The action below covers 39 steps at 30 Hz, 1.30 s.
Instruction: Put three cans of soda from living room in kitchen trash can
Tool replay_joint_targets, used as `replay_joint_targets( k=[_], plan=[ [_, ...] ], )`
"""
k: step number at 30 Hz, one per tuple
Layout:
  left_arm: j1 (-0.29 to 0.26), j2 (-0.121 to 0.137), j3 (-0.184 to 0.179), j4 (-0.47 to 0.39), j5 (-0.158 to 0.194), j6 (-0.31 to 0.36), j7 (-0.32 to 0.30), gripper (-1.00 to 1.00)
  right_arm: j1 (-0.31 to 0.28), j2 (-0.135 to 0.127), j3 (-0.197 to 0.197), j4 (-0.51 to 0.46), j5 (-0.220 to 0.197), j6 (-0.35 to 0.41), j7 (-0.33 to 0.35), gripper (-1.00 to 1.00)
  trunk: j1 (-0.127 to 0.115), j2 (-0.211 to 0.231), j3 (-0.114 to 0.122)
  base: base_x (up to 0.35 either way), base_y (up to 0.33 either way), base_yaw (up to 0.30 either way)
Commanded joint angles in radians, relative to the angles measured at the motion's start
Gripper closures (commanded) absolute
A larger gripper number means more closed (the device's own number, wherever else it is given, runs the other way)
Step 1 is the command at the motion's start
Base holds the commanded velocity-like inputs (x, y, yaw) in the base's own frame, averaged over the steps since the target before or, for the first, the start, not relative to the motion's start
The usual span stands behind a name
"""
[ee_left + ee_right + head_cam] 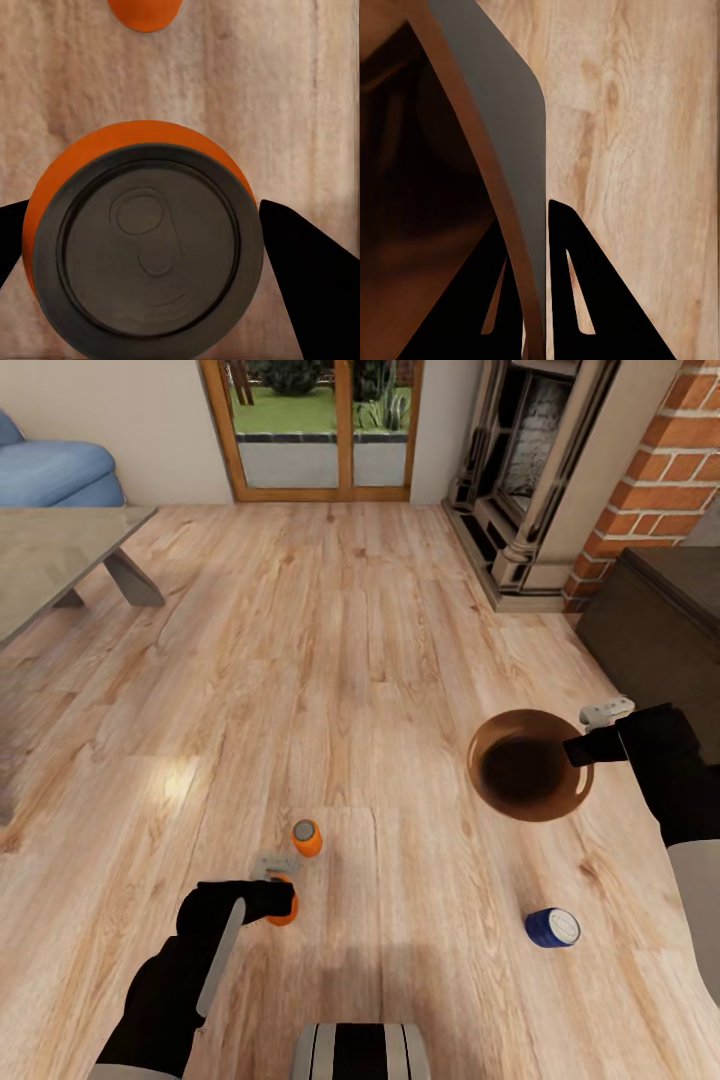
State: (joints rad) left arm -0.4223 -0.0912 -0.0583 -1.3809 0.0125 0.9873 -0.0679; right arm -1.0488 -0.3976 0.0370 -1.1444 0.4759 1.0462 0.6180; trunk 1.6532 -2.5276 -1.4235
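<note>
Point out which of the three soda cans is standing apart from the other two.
The blue can, on the floor below the copper bin. Its silver end faces up, and both orange cans stand upright, tops up, by the left gripper.

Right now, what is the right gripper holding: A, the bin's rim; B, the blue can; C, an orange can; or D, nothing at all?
A: in the right wrist view the right gripper has one finger on each side of the bin rim, pinching it, while in the head view the blue can stands apart on the floor.
</note>
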Motion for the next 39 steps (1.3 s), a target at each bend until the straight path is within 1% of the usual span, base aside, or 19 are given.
replay_joint_targets(
  k=[1,4,10,15,16,18,19,22,23,24,25,27,30,32,33,34,35,37,39],
  plan=[
    [0.0,0.001,0.0,-0.023,0.0,0.028,-0.001,1.0,0.0,0.0,-0.001,0.0,-0.006,0.001,0.005,1.0,0.0,0.0,0.004,0.0,0.0,0.0],
    [-0.001,0.003,0.0,-0.048,-0.001,0.06,-0.004,1.0,0.0,0.002,-0.001,0.0,-0.008,0.001,0.005,1.0,-0.002,0.001,0.016,0.0,0.0,0.0],
    [-0.007,0.0,-0.001,-0.068,-0.002,0.06,-0.006,1.0,0.001,0.003,-0.003,0.005,-0.012,0.001,0.005,1.0,-0.004,0.002,0.039,0.0,0.0,0.0],
    [-0.008,0.006,-0.005,-0.072,0.019,0.06,-0.009,1.0,0.001,0.006,-0.016,0.004,-0.013,0.001,0.008,1.0,-0.007,0.004,0.058,0.0,0.0,0.0],
    [-0.008,0.007,-0.018,-0.074,0.024,0.06,-0.011,1.0,0.002,0.008,-0.037,0.003,-0.014,0.001,0.01,1.0,-0.007,0.004,0.062,0.0,0.0,0.0],
    [-0.009,0.009,-0.051,-0.088,0.026,0.06,-0.012,1.0,0.002,0.017,-0.052,0.002,-0.013,0.001,0.011,1.0,-0.008,0.004,0.07,0.0,0.0,0.0],
    [-0.009,0.011,-0.129,-0.13,0.038,0.06,-0.014,1.0,0.003,0.032,-0.064,0.003,-0.013,0.001,0.012,1.0,-0.009,0.004,0.074,0.0,0.0,0.0],
    [-0.017,0.011,-0.153,-0.141,0.058,0.06,-0.014,1.0,0.012,0.037,-0.067,0.004,-0.014,0.001,0.012,1.0,-0.01,0.005,0.085,0.0,0.0,0.0],
    [-0.037,0.015,-0.162,-0.145,0.083,0.06,-0.016,1.0,0.028,0.044,-0.068,0.007,-0.015,0.001,0.013,1.0,-0.01,0.005,0.089,0.0,0.0,0.0],
    [-0.045,0.016,-0.164,-0.146,0.094,0.06,-0.017,1.0,0.032,0.048,-0.069,0.008,-0.015,0.001,0.013,1.0,-0.011,0.006,0.093,0.0,0.0,0.0],
    [-0.072,0.022,-0.168,-0.148,0.126,0.06,-0.02,1.0,0.042,0.065,-0.07,0.01,-0.015,0.001,0.013,1.0,-0.011,0.006,0.097,0.0,0.0,0.0],
    [-0.098,0.03,-0.171,-0.148,0.147,0.06,-0.022,1.0,0.047,0.08,-0.072,0.011,-0.015,0.001,0.013,1.0,-0.012,0.006,0.105,0.0,0.0,0.0],
    [-0.118,0.045,-0.172,-0.148,0.161,0.06,-0.025,1.0,0.05,0.093,-0.074,0.012,-0.014,0.001,0.013,1.0,-0.013,0.007,0.116,0.0,0.0,0.0],
    [-0.126,0.064,-0.173,-0.149,0.168,0.06,-0.04,1.0,0.052,0.109,-0.075,0.014,-0.014,0.001,0.013,1.0,-0.014,0.007,0.124,0.0,0.0,0.0],
    [-0.129,0.077,-0.173,-0.149,0.171,0.06,-0.059,1.0,0.056,0.118,-0.076,0.015,-0.013,0.001,0.013,1.0,-0.015,0.008,0.128,0.0,0.0,0.0],
    [-0.13,0.084,-0.173,-0.149,0.172,0.06,-0.073,1.0,0.058,0.122,-0.076,0.015,-0.013,0.001,0.013,1.0,-0.015,0.008,0.132,0.0,0.0,0.0],
    [-0.134,0.097,-0.173,-0.151,0.174,0.06,-0.11,1.0,0.062,0.129,-0.076,0.015,-0.013,0.001,0.012,1.0,-0.016,0.008,0.135,0.0,0.0,0.0],
    [-0.145,0.109,-0.174,-0.152,0.175,0.06,-0.152,1.0,0.066,0.135,-0.076,0.015,-0.013,0.001,0.012,1.0,-0.017,0.009,0.143,0.0,0.0,0.0],
    [-0.176,0.138,-0.174,-0.153,0.176,0.06,-0.236,1.0,0.073,0.145,-0.076,0.016,-0.012,0.001,0.011,1.0,-0.018,0.009,0.151,0.0,0.0,0.0]
  ],
)
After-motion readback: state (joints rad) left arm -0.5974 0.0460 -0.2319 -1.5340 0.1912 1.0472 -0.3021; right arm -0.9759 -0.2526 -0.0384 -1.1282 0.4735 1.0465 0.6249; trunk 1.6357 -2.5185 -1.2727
